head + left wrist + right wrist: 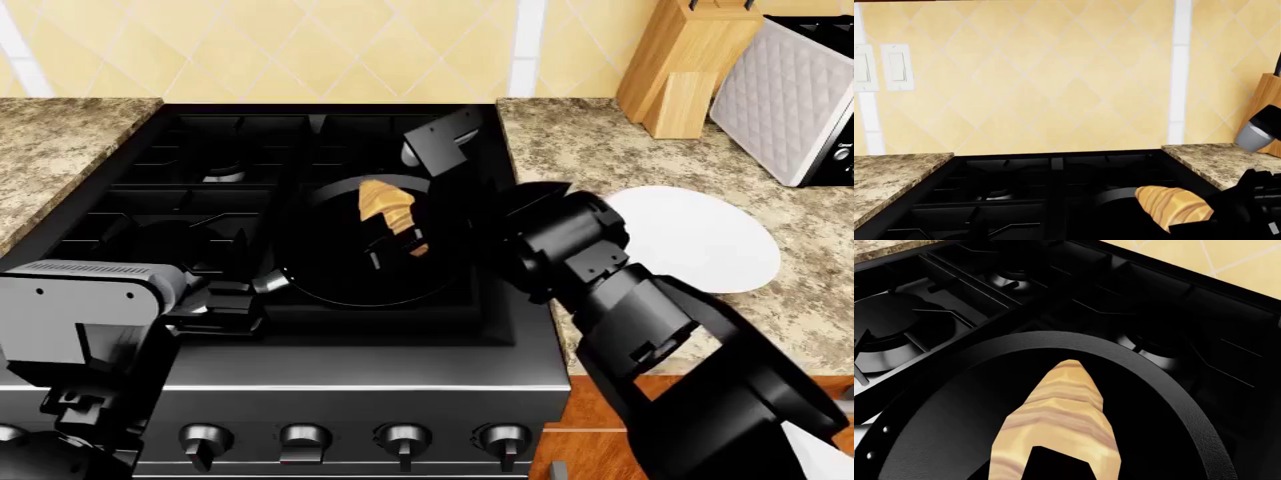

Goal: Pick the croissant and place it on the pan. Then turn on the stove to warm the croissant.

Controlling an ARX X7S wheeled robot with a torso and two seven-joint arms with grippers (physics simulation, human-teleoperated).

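Note:
The golden-brown croissant point(384, 205) hangs over the middle of the round black pan point(327, 265), which sits on the stove point(200, 150). My right gripper point(395, 233) is shut on the croissant's near end, reaching in from the right. In the right wrist view the croissant point(1057, 415) points away over the pan point(1174, 405), and a dark finger point(1054, 465) covers its near end. Whether it touches the pan cannot be told. The left wrist view shows the croissant point(1171, 205) from the side. My left gripper point(227, 295) hovers at the stove's front left by the pan handle point(274, 283); its jaws are too dark to read.
A white plate point(694, 240) lies on the granite counter right of the stove. Behind it stand a wooden knife block point(681, 60) and a white toaster point(801, 95). Several knobs point(304, 437) line the stove's front panel. Granite counter point(60, 140) also lies left of the stove.

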